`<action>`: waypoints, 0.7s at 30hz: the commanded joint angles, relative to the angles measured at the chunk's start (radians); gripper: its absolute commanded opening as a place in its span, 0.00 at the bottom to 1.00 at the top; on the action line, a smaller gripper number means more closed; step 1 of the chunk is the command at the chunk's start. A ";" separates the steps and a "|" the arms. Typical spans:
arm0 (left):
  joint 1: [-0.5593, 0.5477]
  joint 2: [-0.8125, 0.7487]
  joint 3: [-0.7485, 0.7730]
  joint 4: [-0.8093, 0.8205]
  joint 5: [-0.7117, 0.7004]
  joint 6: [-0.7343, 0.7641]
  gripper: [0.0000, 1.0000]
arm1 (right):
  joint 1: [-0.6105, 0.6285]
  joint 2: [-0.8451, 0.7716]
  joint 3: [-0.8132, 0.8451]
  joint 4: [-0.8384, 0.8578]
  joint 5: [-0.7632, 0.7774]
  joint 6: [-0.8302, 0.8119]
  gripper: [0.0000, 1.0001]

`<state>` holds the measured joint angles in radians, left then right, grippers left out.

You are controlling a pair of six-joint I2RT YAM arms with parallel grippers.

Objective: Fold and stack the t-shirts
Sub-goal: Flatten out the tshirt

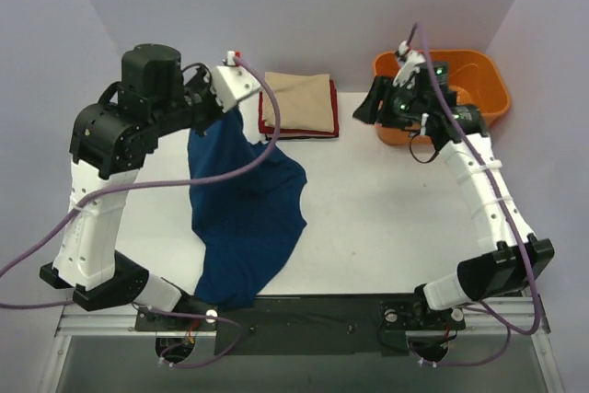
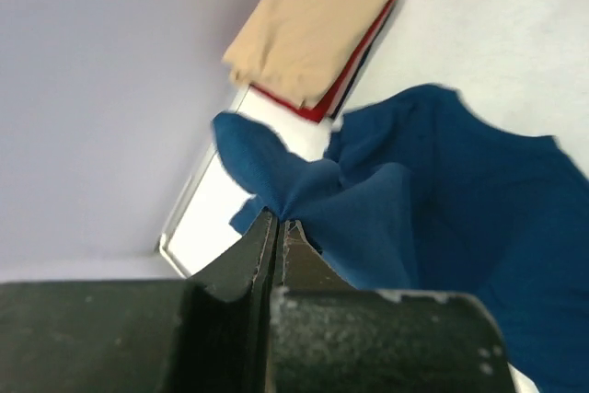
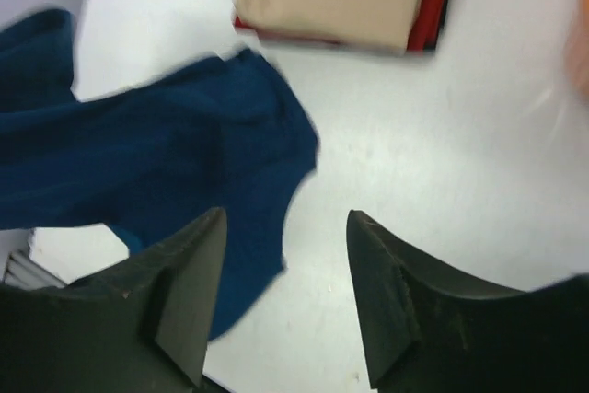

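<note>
The left tool [image 1: 230,103] is pressed together, pinching a bunched fold of the blue shirt [image 1: 244,218] between its fingers [image 2: 262,246]. It holds this fold raised above the far left part of the tabletop [image 1: 386,218]. From the pinch the cloth hangs down and spreads loose and wrinkled over the left half of the tabletop, its lower end reaching the near edge. No print shows on the cloth.

The right tool [image 1: 373,108] is spread wide with nothing between its fingers [image 3: 198,264]. It hangs over the far right of the tabletop, just left of the orange tub [image 1: 488,80], well apart from the blue shirt.

At the far edge, between the two tools, a folded beige shirt [image 1: 299,100] lies squarely on a folded red shirt [image 1: 304,132]. The raised blue cloth is just left of this stack.
</note>
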<state>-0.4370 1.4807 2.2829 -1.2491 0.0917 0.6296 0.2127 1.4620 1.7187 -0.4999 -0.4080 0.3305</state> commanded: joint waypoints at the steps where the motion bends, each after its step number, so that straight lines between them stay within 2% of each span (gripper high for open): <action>1: -0.158 -0.063 0.136 -0.064 0.024 0.059 0.00 | 0.051 -0.014 -0.261 0.044 0.049 0.001 0.57; 3: -0.158 -0.111 0.127 -0.090 0.090 0.026 0.00 | 0.091 -0.038 -0.336 0.043 0.118 0.001 0.63; 5: -0.155 -0.190 0.032 -0.108 0.112 -0.008 0.00 | 0.126 -0.054 -0.398 0.046 0.175 0.008 0.65; 7: -0.114 -0.279 -0.115 -0.134 0.150 -0.014 0.00 | 0.148 -0.043 -0.435 0.053 0.199 0.027 0.68; 8: -0.095 -0.343 -0.237 -0.138 0.157 -0.010 0.00 | 0.157 -0.025 -0.444 0.054 0.216 0.037 0.68; 11: -0.028 -0.456 -0.542 -0.104 0.085 -0.010 0.00 | 0.224 0.064 -0.438 0.078 0.280 0.079 0.71; 15: 0.037 -0.556 -0.785 -0.056 0.005 -0.031 0.00 | 0.347 0.265 -0.343 0.084 0.342 0.065 0.72; 21: 0.086 -0.629 -0.991 -0.091 -0.055 -0.050 0.00 | 0.396 0.571 -0.053 0.069 0.322 0.088 0.72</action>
<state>-0.3748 0.9024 1.3834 -1.3426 0.0959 0.6048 0.5915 1.9076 1.5051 -0.4168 -0.1272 0.3965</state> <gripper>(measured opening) 0.027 0.719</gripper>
